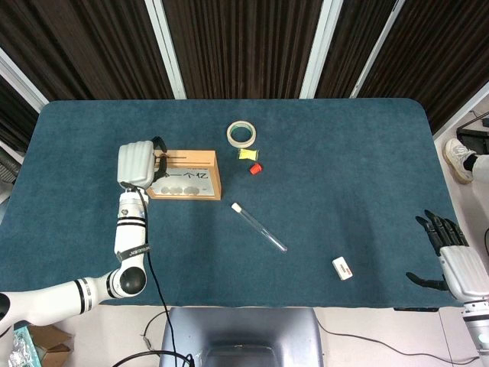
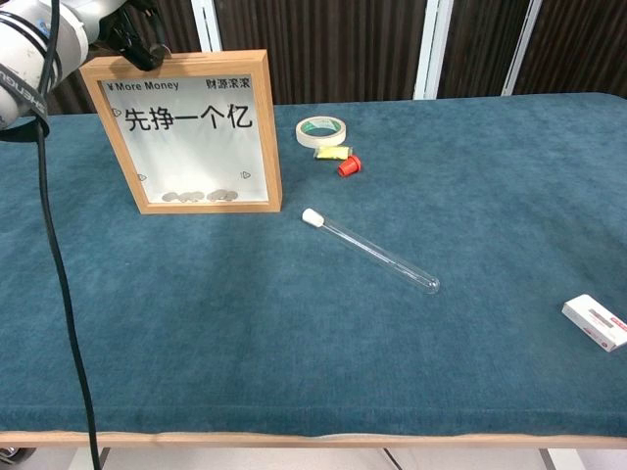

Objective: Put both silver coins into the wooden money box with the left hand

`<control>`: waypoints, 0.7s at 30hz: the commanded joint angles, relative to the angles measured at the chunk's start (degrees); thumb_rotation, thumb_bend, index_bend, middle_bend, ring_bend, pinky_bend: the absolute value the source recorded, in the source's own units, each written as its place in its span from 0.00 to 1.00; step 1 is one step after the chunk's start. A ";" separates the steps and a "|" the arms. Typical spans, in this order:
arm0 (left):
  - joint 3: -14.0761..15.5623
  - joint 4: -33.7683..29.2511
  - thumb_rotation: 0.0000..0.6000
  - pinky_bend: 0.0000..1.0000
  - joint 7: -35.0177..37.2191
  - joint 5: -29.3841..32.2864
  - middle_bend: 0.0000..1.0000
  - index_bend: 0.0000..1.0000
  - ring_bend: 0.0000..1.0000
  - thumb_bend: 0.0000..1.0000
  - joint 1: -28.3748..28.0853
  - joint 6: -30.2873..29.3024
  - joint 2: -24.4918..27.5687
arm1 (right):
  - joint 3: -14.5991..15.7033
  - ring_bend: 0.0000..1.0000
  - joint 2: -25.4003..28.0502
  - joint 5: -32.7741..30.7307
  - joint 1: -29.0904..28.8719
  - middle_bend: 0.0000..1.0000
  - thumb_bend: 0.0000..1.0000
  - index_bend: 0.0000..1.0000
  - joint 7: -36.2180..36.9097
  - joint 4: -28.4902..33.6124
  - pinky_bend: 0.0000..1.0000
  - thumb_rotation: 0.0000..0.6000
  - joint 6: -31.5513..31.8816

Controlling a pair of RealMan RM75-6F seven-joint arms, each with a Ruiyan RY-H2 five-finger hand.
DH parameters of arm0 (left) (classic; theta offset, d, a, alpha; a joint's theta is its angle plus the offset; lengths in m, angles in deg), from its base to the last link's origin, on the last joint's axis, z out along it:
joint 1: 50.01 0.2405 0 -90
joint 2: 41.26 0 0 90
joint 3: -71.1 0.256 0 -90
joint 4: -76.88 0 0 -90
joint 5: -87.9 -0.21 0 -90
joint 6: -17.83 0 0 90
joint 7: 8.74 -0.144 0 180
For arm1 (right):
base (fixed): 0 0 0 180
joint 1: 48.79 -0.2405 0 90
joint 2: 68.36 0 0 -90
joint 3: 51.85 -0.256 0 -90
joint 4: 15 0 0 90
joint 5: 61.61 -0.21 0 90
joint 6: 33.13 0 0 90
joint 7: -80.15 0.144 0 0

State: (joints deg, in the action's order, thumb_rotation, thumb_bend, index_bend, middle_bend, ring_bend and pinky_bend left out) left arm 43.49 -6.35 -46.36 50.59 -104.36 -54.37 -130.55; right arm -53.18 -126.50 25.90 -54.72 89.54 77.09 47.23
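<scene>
The wooden money box [image 2: 273,137] stands upright at the table's left, glass front facing the chest camera; from above its top edge [image 1: 191,157] shows. Several silver coins [image 2: 201,196] lie at its bottom behind the glass. My left hand [image 1: 137,164] hovers at the box's top left corner, its dark fingers [image 2: 134,41] curled over the top edge. No coin shows between them; what they pinch is hidden. No loose coin is visible on the cloth. My right hand [image 1: 457,261] hangs at the table's near right corner, fingers spread, holding nothing.
Right of the box lie a tape roll [image 2: 321,130], a yellow piece [image 2: 333,153] and a red cap [image 2: 349,165]. A glass test tube [image 2: 377,255] lies diagonally mid-table. A small white box [image 2: 595,322] sits near the front right edge.
</scene>
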 commanded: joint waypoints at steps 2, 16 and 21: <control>0.14 -0.44 1.00 1.00 0.20 -0.36 1.00 0.34 1.00 0.47 0.13 -0.40 0.28 | 0.04 0.00 0.00 0.08 0.00 0.00 0.14 0.00 -0.08 0.01 0.00 1.00 0.00; 20.52 -24.00 1.00 0.46 18.18 -30.58 0.27 0.07 0.27 0.42 18.06 -3.62 19.79 | 0.10 0.00 -0.27 -0.11 0.26 0.00 0.14 0.00 -1.32 0.13 0.00 1.00 0.25; 35.30 -22.97 1.00 0.04 16.92 -42.04 0.02 0.00 0.00 0.39 29.34 -8.76 26.11 | 0.60 0.00 -1.41 0.79 0.23 0.00 0.14 0.00 -4.60 0.81 0.00 1.00 0.29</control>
State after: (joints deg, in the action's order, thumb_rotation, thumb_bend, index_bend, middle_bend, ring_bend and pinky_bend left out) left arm 67.40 -27.81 -31.95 17.28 -85.16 -59.40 -112.02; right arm -52.74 -127.53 26.42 -54.47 85.56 77.66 47.51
